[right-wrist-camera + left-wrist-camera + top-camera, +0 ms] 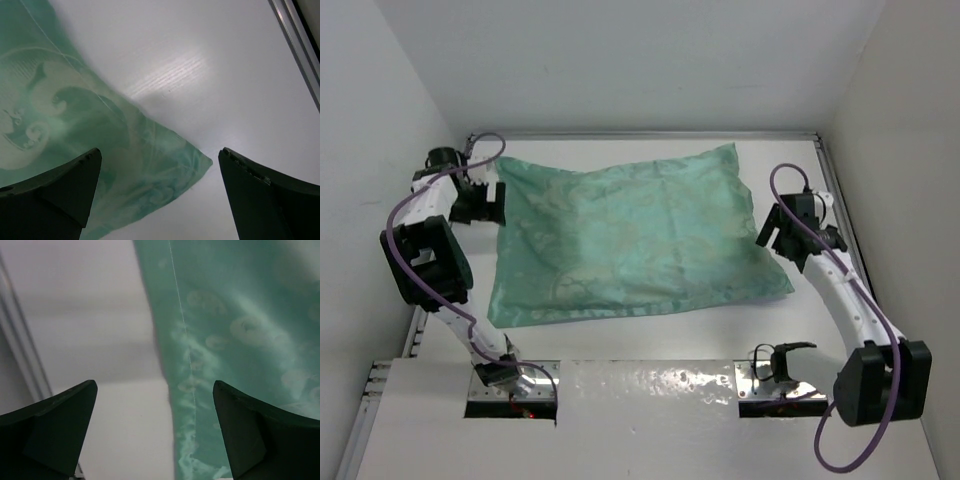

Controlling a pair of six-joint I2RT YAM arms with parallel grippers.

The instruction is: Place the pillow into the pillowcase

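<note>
1. Left hand [483, 208]: fingers spread wide, gripping nothing, over the left edge of the pillowcase [620, 240].
2. Pillowcase: puffed, sea-green patterned side up, lying mid-bench [790, 165] between both hands.
3. Right hand [778, 232]: fingers spread wide, empty, just beside the pillowcase's right edge, near its front corner.
</note>
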